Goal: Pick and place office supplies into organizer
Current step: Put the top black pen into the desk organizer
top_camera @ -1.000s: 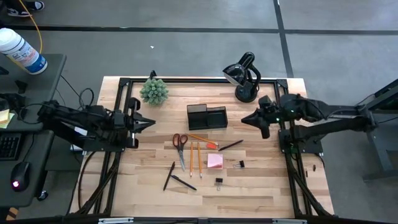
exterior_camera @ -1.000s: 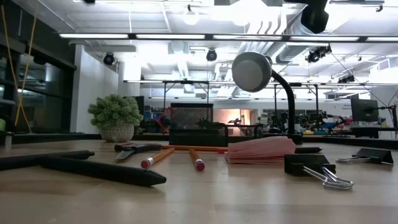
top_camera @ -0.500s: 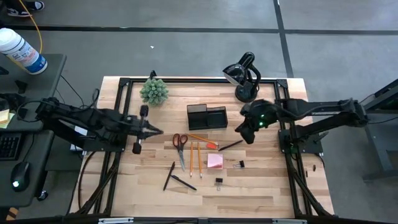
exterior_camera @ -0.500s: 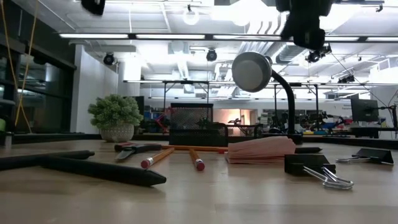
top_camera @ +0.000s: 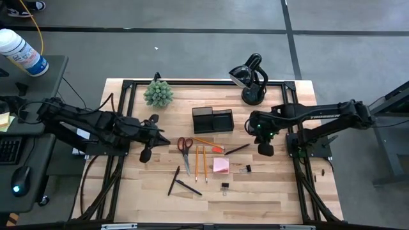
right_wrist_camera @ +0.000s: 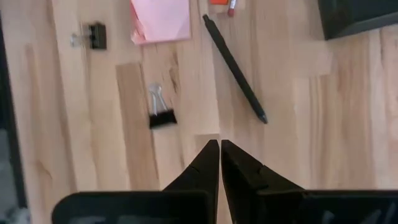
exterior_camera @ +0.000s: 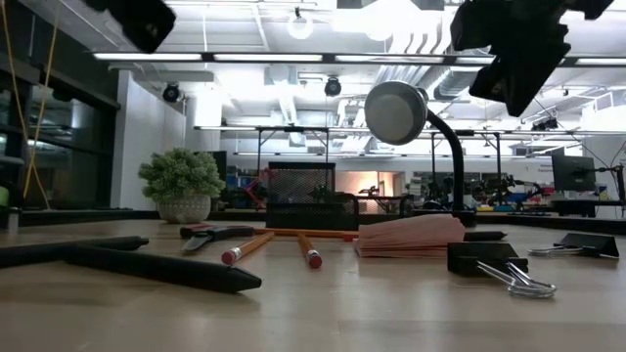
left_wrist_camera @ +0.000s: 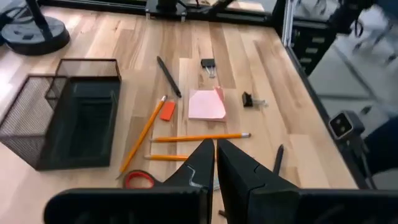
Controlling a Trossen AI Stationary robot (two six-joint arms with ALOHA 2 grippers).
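Both end effectors are over the worktop (top_camera: 268,191) with fingers pressed together, holding nothing.

Left end effector (top_camera: 167,136) sits on the left side, tips pointing toward the red-handled scissors (top_camera: 185,152) and just short of the handles. In its wrist view the fingers (left_wrist_camera: 200,168) meet in a thin seam.

Right end effector (top_camera: 250,128) is to the right of the organizer (top_camera: 213,120), above the free end of the black pen (top_camera: 237,149) that lies angled beside the sticky pad. In its wrist view the fingers (right_wrist_camera: 208,163) are together over bare wood, with that pen and a binder clip (right_wrist_camera: 159,111) ahead of them.

The organizer is a black mesh tray, mid-back of the worktop. Its compartments look empty, though the mesh makes that hard to confirm.

Supplies are all loose on the worktop in front of the organizer:
- scissors at left
- two pencils (top_camera: 201,163) side by side just right of the scissors
- a third pencil (top_camera: 208,144) angled between the organizer and the pink sticky pad (top_camera: 221,165)
- two more black pens (top_camera: 181,182) crossing near the front
- one binder clip right of the pad, and a second clip (top_camera: 225,186) in front of it

A desk lamp (top_camera: 250,80) stands at the back right and a small green plant (top_camera: 158,93) at the back left, both well apart from the supplies.
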